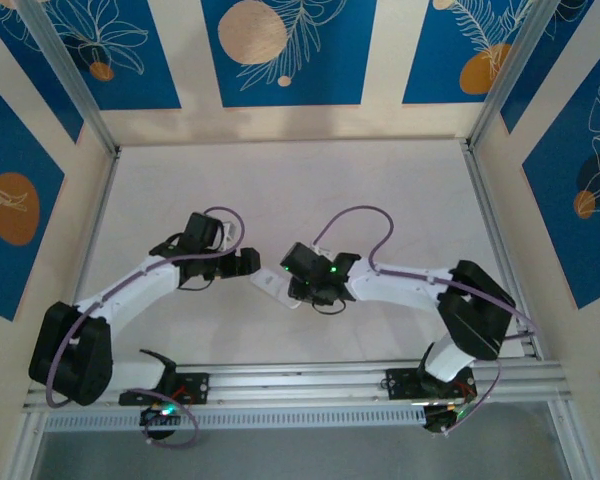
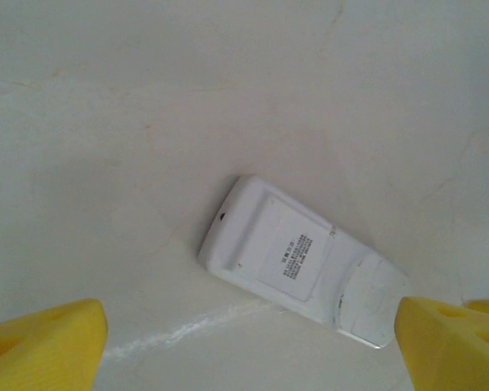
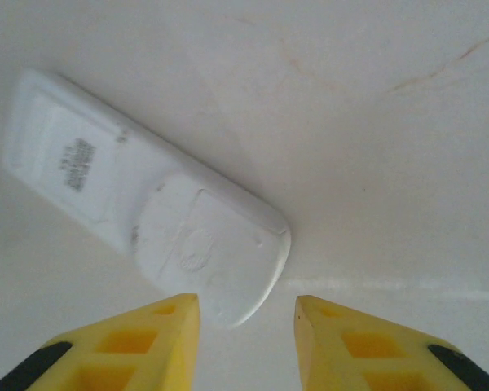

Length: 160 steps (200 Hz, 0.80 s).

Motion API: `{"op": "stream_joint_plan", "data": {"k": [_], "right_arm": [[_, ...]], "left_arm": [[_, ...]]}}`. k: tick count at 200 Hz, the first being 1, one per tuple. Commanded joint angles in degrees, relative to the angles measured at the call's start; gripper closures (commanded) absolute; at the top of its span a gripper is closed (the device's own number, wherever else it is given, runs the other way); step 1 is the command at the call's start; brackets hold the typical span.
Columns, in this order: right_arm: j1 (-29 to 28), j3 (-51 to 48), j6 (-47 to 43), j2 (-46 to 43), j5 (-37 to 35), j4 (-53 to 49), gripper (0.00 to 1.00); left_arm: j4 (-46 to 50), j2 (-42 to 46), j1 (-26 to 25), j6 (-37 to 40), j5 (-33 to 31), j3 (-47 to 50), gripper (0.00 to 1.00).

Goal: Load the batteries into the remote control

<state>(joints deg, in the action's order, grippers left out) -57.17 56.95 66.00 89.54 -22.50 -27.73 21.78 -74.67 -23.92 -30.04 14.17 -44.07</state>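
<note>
Lying back-up on white table [image 1: 380, 190], remote control [image 2: 297, 261], left gripper [image 2: 248, 349] wide, right gripper [image 3: 246, 326] narrowly parted, blue walls [image 1: 280, 50]

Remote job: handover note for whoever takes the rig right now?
Left gripper: wide open, empty, hovering by the remote.
Right gripper: open, empty, at the remote's cover end.
Remote: flat on the table, back up, between the arms.
Done: unclear. The battery cover looks shut, so I can't tell whether batteries are inside.
Left: confirm they are loaded; if not, open the cover and load them.
</note>
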Motion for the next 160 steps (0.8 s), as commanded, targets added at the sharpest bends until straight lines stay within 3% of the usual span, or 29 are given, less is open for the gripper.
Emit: {"op": "stream_joint_plan", "data": {"k": [1, 25, 46, 56, 79, 122, 160], "right_arm": [[-0.12, 1.42, -8.24, -2.4, -2.58, -1.06, 0.54], [-0.16, 2.85, -24.75, -1.03, -0.55, 1.53, 0.37], [0.99, 5.85, -35.24, 2.8, 1.01, -0.52, 0.29], [1.89, 7.07, -39.77, 4.8, 2.99, -0.55, 0.19], [3.11, 11.04, -46.38, 10.13, 7.27, -1.97, 0.14], [2.44, 13.07, -49.57, 16.8, 10.13, -1.49, 0.13], [1.14, 12.97, -51.08, 19.55, 6.69, -2.16, 0.28]], "left_arm": [[-1.04, -1.04, -0.51, -1.09, -0.77, -0.84, 0.09], [-0.65, -0.48, -0.43, -1.07, -1.13, -0.8, 0.08], [-0.55, 5.01, -0.33, -1.08, -3.03, 0.31, 0.07], [0.29, 8.26, -0.34, -1.33, -4.66, 0.82, 0.07], [3.65, 14.52, -0.18, -1.31, -8.01, 1.42, 0.05], [6.87, 18.38, 0.8, -3.76, -7.1, 2.31, 0.03], [6.53, 18.93, 1.31, -6.6, -4.95, 2.41, 0.03]]}}
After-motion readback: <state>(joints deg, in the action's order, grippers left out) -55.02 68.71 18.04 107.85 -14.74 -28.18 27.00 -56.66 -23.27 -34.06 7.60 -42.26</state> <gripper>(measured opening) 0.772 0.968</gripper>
